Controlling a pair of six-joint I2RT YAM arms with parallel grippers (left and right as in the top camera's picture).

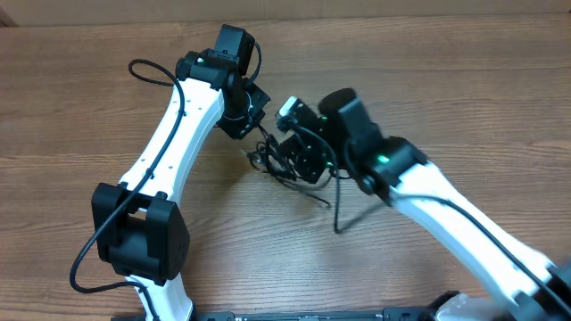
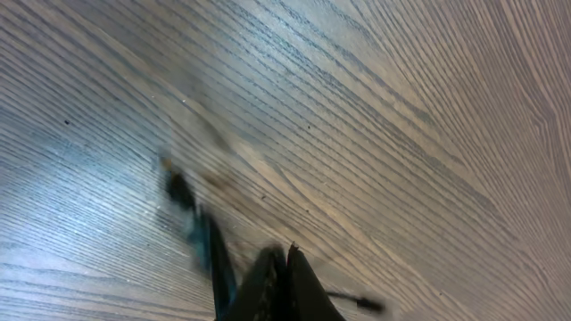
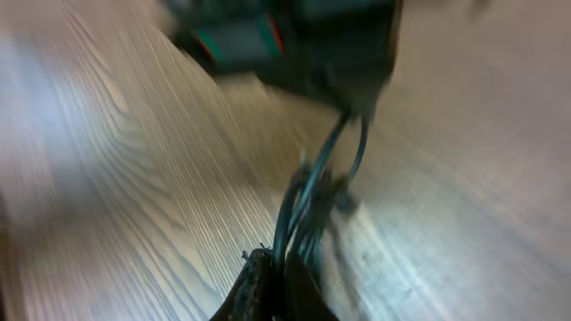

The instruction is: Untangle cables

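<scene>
Well, we see the cables bunched in the air just beside the left gripper, its jaws pressed together (on a strand or not, we cannot tell), while the right gripper next to it pinches several strands.

Grey-brown wood-grain laminate bench: fine darker streaks in long parallel lines, arching in places. Thin black flexible cables: black all along. White-shelled left robot arm: white links, black joint blocks. White-shelled right robot arm: same scheme, small green light. Dark blurred block above the cables in the right wrist view: red and green stripe.
</scene>
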